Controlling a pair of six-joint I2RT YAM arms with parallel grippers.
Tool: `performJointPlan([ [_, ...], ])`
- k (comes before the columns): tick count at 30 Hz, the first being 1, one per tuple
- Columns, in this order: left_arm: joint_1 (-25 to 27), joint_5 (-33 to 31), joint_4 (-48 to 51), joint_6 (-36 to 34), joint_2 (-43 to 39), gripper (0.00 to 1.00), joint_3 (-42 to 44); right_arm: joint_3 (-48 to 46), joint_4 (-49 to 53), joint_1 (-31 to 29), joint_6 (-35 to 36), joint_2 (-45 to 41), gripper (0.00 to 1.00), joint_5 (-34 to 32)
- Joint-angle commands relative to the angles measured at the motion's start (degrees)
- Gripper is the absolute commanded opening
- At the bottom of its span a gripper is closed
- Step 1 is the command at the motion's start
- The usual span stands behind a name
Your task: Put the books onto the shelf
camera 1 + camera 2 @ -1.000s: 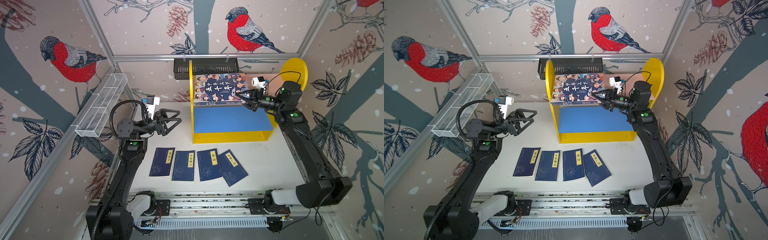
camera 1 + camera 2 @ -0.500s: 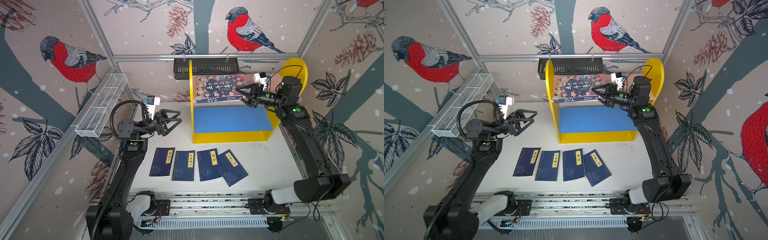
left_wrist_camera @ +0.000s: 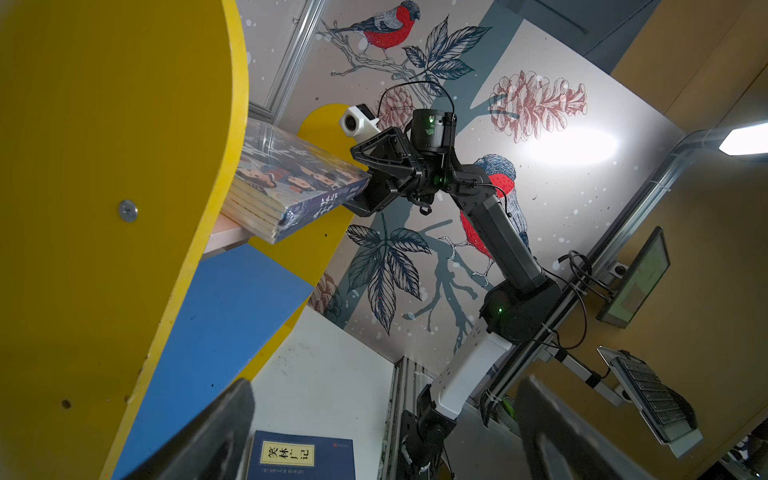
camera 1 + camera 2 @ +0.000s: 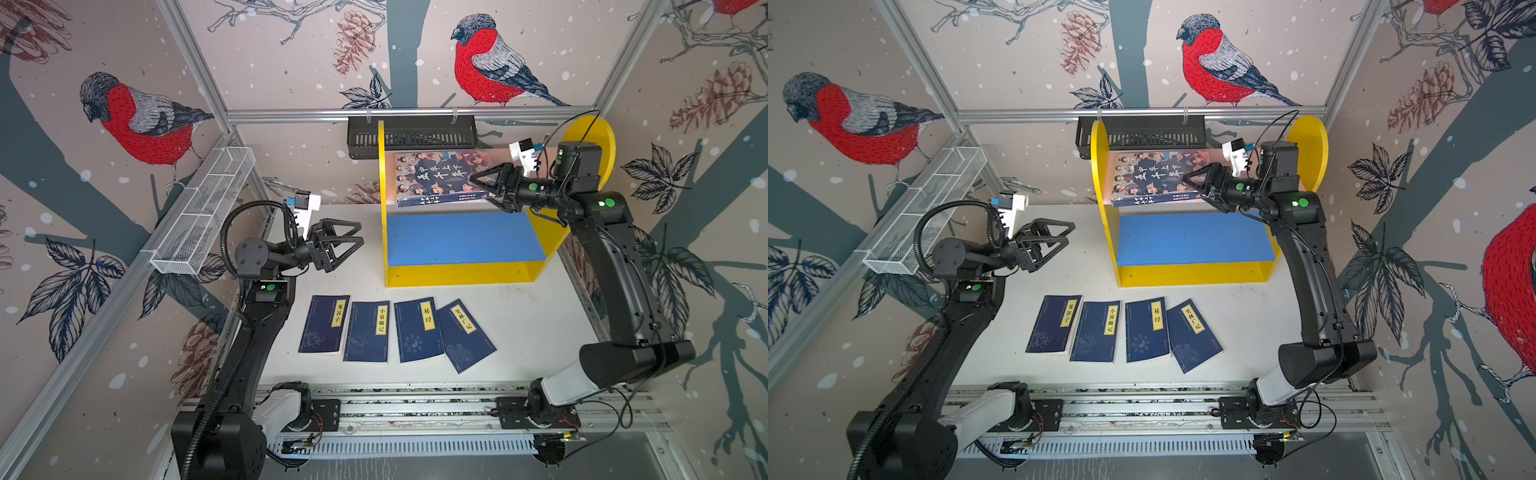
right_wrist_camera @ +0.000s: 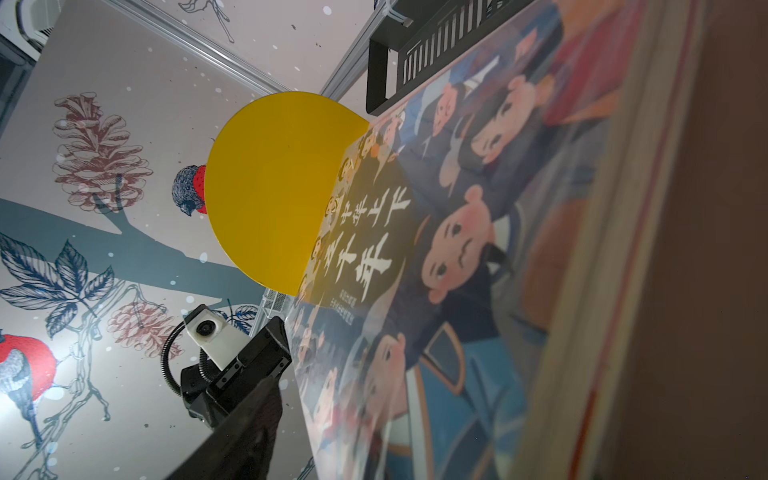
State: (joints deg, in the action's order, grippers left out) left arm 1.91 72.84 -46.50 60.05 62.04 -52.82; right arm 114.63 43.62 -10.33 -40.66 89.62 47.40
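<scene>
1. Surface: white table (image 4: 540,324), alu rail (image 4: 415,409) along front edge w/ both arm bases on it
2. Room: walls (image 4: 291,62) printed w/ red-breasted birds, pine cones, leaves; white wire basket (image 4: 203,216) on left wall; black rack (image 4: 411,135) on back wall, just behind shelf
3. Shelf (image 4: 457,274) stands at back of table, right of centre; blue board (image 4: 461,237) bare; pink board (image 3: 224,237) carries big book (image 4: 436,178), cover up, front corner sticking out past the board in left wrist view
4. Four navy books (image 4: 415,328) lie flat in a row on table in front of shelf, yellow labels up; rightmost one skewed and touching its neighbour
5. Right claw (image 4: 484,191): fingers apart, one above and one below big book's right edge
6. Left claw (image 4: 361,232): fingers wide apart, nothing in it, up in the air left of shelf
7. Vs 1 s ago: right claw was pinched on the book's right edge, now spread; book was tipped, now lies flatter on pink board; left arm and the 4 navy books unchanged
</scene>
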Motion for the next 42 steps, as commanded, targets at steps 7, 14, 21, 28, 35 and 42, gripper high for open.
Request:
performJointPlan([
  [7, -0.01, -0.29, -2.02, 0.07, -0.08, 0.98, -0.29, 12.28, 14.25, -2.93, 11.31, 5.23, 0.86, -15.0],
  [14, -0.01, -0.32, -1.49, -0.28, 0.28, 0.98, -0.36, 13.5, 16.49, -3.47, 14.58, 4.78, 0.9, -20.9],
  [21, -0.05, -0.41, -0.19, -1.07, 0.36, 0.98, -0.66, 14.94, 19.31, -3.33, 17.78, 4.2, 0.92, -24.63],
  [28, -0.05, -0.67, 3.84, -4.37, 0.54, 0.98, -1.39, 17.54, 18.73, -2.59, 19.93, 5.49, 0.94, -22.87],
  [35, -0.07, -1.07, 17.79, -16.81, 0.46, 0.98, -5.62, 19.7, 17.23, -2.59, 20.69, 8.94, 0.94, -19.4],
  [42, 0.0, -2.58, 31.73, -28.76, 0.97, 0.98, -10.77, 20.9, 16.15, -2.68, 21.44, 11.48, 0.94, -18.71],
])
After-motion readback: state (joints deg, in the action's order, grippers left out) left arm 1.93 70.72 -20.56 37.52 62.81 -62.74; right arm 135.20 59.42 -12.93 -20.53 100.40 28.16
